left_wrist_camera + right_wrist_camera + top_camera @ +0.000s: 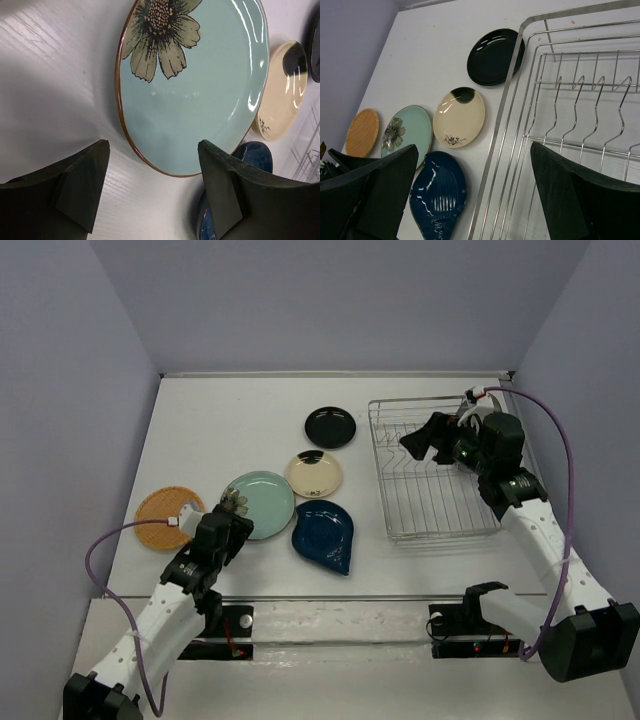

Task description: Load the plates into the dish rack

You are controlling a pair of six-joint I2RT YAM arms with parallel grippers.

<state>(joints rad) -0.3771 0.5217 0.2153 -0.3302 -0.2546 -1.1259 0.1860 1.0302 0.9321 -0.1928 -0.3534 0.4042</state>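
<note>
Five plates lie flat on the white table: orange woven-look (168, 518), pale teal with a flower (262, 502), cream (314, 474), glossy black (330, 427) and dark blue teardrop (324, 536). The wire dish rack (390, 502) stands at the right. A pale curved shape behind the right wrist at the rack's far corner may be the grey speckled plate; I cannot tell. My left gripper (232, 504) is open and empty at the teal plate's (200, 90) near-left rim, jaws (152, 185) apart on either side of it. My right gripper (420, 440) is open and empty over the rack (493, 135).
Purple walls enclose the table on three sides. The right wrist view shows the black (492, 56), cream (459, 117), teal (407, 135), orange (362, 132) and blue (439, 195) plates left of the rack. The blue plate (255, 152) lies close to the left gripper's right finger.
</note>
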